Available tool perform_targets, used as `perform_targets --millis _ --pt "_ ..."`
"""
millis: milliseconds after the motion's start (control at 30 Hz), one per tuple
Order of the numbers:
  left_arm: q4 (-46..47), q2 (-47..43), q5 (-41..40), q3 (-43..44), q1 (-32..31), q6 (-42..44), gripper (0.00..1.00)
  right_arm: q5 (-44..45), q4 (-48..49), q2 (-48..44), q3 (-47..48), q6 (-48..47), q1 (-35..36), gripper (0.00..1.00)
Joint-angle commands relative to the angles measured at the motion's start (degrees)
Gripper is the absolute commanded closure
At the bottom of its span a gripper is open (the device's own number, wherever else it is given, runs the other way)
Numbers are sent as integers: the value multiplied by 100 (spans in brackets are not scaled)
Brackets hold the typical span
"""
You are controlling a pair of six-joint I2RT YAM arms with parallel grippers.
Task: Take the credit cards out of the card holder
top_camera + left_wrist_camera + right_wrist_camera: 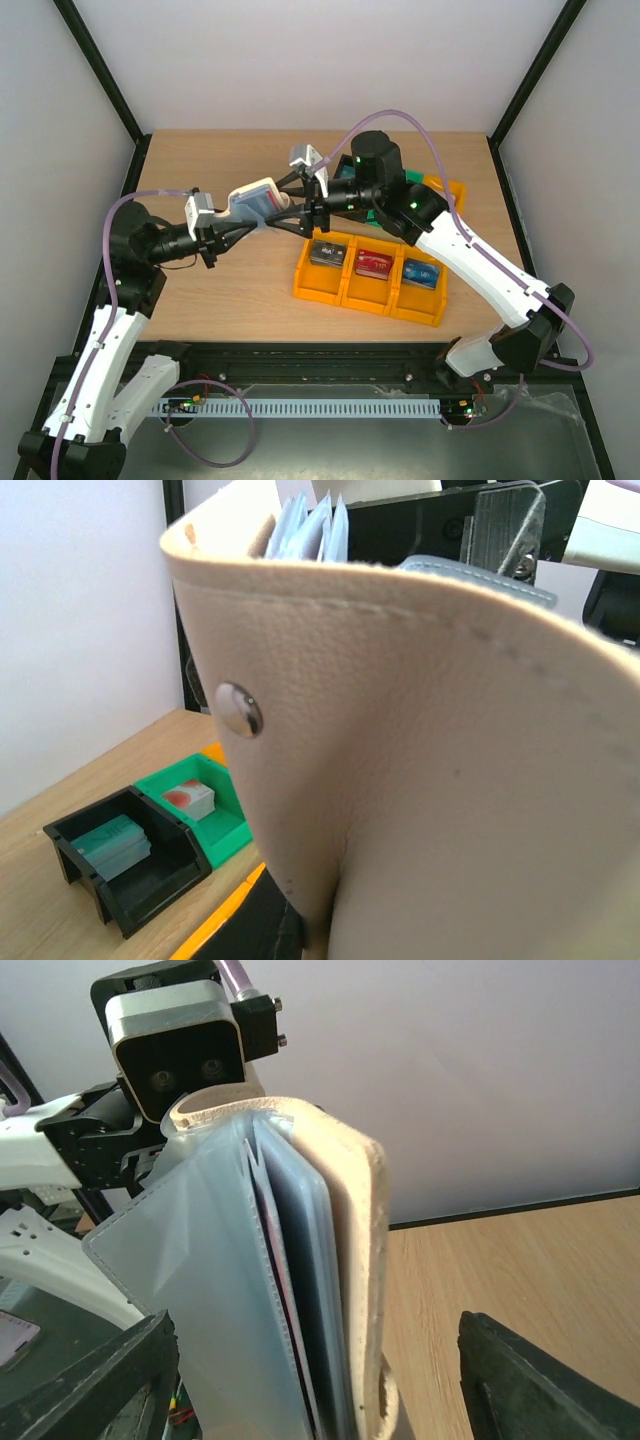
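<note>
Where walls (300,60) stand white, probably wooden table (230,290).

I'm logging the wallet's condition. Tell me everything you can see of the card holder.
The card holder is a pale beige, leather-like bifold with stitched edges and a metal snap stud. It is held partly open above the table, with translucent blue-grey sleeves fanned out inside. The left pincer is shut on it; the right pincer stands open around it.

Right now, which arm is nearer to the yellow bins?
Right. The right arm passes over the right end of the yellow bins. The left arm is off to their left, holding the card holder up.
</note>
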Motion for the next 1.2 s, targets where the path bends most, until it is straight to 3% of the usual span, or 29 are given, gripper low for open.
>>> perform_targets --millis 0,100,300,500,1167 --pt "157 -19 128 64 -10 93 98 115 -86 -11 91 -47 85 27" --pt "143 -13 175 80 -5 131 98 371 98 -22 59 12 109 41" --pt "-165 -64 266 137 -10 523 98 537 386 -152 -76 12 83 45" --pt "-547 -104 303 195 -9 966 98 421 542 -176 -20 230 -41 46" --pt "-558 -85 322 202 -10 1021 98 519 289 -194 -63 230 -175 50"
